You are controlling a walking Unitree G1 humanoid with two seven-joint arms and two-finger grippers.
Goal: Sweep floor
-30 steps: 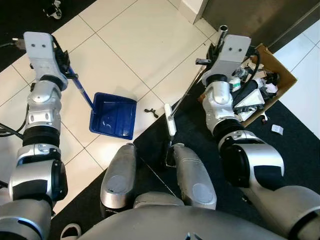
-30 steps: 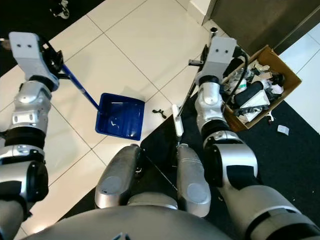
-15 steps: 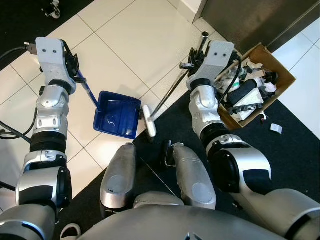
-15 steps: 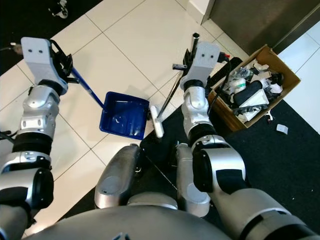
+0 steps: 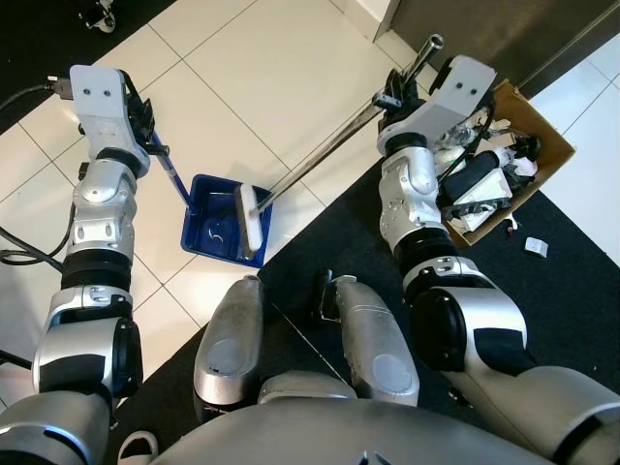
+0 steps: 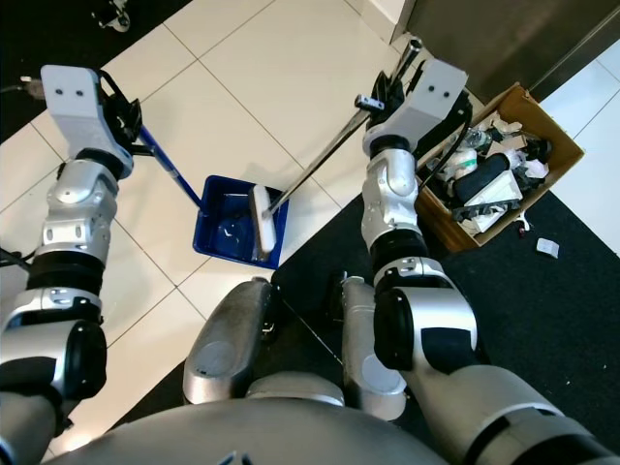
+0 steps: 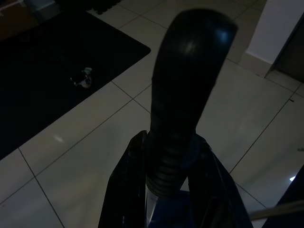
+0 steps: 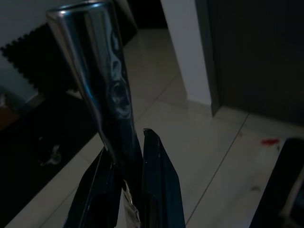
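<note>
A blue dustpan [image 5: 215, 235] lies on the white tile just off the black mat's edge. Its long blue handle [image 5: 167, 179] rises to my left gripper [image 5: 147, 145], which is shut on the black grip [image 7: 183, 95] at the top, as the left wrist view [image 7: 168, 138] shows. The broom's white head [image 5: 249, 221] rests inside the pan's mouth. Its chrome pole [image 5: 329, 142] slants up to the right into my right gripper [image 5: 394, 97], shut on the pole [image 8: 107, 99] near its top end.
An open cardboard box [image 5: 536, 136] full of clutter stands on the right, against a dark door. A black mat [image 5: 562, 310] covers the floor to the right and under my silver legs [image 5: 231, 339]. A white scrap [image 5: 536, 248] lies on the mat.
The broom head swept left from the mat's edge across the tile into the dustpan, the pole now leaning lower. The small black piece on the tile is no longer seen.
</note>
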